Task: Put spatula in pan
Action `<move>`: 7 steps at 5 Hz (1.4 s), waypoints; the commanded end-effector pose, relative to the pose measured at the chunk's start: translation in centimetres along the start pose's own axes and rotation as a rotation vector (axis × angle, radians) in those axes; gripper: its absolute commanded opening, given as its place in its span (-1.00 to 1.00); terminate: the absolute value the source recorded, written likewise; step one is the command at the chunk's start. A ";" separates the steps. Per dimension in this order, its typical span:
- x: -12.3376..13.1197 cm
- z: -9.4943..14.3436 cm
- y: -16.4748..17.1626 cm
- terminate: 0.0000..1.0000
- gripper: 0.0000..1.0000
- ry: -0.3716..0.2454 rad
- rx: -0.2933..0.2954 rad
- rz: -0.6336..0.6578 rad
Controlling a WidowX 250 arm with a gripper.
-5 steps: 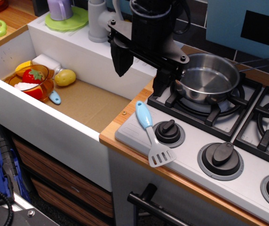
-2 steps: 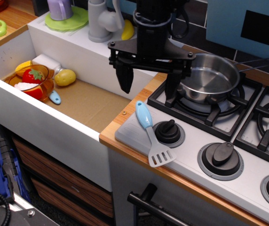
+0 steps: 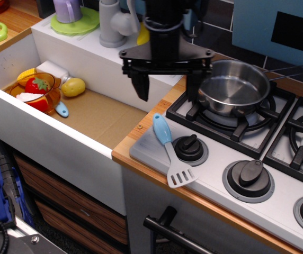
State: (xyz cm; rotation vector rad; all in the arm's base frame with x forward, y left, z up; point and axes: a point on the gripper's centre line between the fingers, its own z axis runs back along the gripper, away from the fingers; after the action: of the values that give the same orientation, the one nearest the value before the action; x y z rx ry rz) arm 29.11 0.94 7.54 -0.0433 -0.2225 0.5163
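- At far left, a white sink basin with a brown cardboard floor.
- In its back corner sits an orange bowl holding toy food: a red strawberry-like piece and something white. A yellow toy piece lies just behind the bowl, and a yellow lemon-like toy just to its right.
- A short blue-handled utensil lies on the cardboard, touching or just beside the bowl's front edge. It is not the tool for this task.
- In the middle, the gripper hangs above the counter edge between sink and stove, its two dark fingers spread wide and pointing down, with nothing between them.
- The spatula lies flat on the grey stove front, below the gripper and toward the camera. Its long axis runs from the light blue handle, nearer the gripper and to the left, down to the grey slotted head, nearer the camera and to the right. The handle is the closer end to grasp.
- A black knob sits just right of the spatula's neck.
- To the right, the pan rests on a black burner grate. It is shiny steel and empty, its thin handle pointing to the right. The gripper's right finger is just beside its rim.
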 end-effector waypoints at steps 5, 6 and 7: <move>-2.4 -2.3 0.1 -1.00 1.00 0.026 0.052 0.075; -2.1 -2.8 0.1 -1.00 1.00 0.033 0.053 0.072; -2.3 -3.5 0.0 -1.00 1.00 0.037 0.050 0.080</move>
State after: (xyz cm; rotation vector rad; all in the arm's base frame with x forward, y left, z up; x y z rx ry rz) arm 27.49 -0.10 2.64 -0.0088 -0.1425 0.6003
